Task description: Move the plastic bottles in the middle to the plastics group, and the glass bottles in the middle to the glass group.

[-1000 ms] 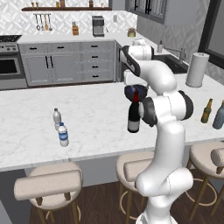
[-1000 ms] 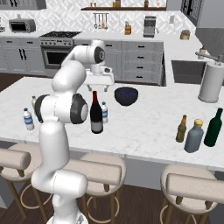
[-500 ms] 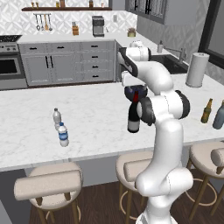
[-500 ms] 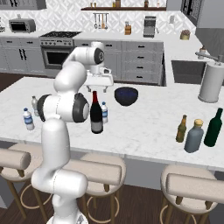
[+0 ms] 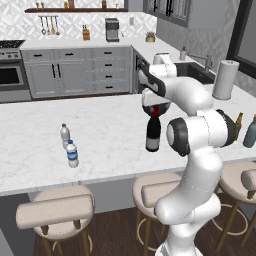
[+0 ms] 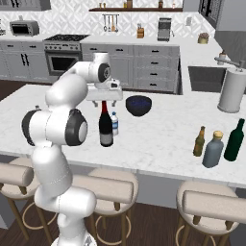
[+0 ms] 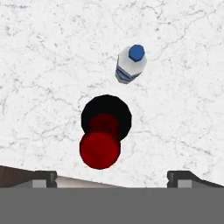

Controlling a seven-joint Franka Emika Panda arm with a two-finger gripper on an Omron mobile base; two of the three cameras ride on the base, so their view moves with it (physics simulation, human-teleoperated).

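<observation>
A tall dark wine bottle point(image 5: 153, 133) point(image 6: 105, 127) with a red top point(image 7: 100, 148) stands upright mid-counter. Just behind it is a small clear water bottle point(image 6: 114, 123) point(image 7: 130, 65) with a blue label; its cap looks blue from above. My gripper point(image 5: 152, 103) point(image 6: 103, 97) point(image 7: 113, 178) hangs open right above the wine bottle, fingertips point(image 7: 43, 178) wide apart and touching nothing. Two small water bottles point(image 5: 64, 134) point(image 5: 72, 154) stand at the counter's left. At the right stand a slim brown beer bottle point(image 6: 199, 141) point(image 5: 238, 125), a squat grey-blue bottle point(image 6: 213, 149) point(image 5: 250, 131) and a green bottle point(image 6: 235, 140).
A dark blue bowl point(image 6: 138, 105) sits just behind the wine bottle. A white paper-towel roll point(image 6: 231, 90) point(image 5: 224, 80) stands at the far right beside the sink. Stools line the counter's near edge. Bare marble lies between the middle bottles and each side group.
The hand has shifted only slightly above the wine bottle. The bottles stand where they were, and the jaws stay open.
</observation>
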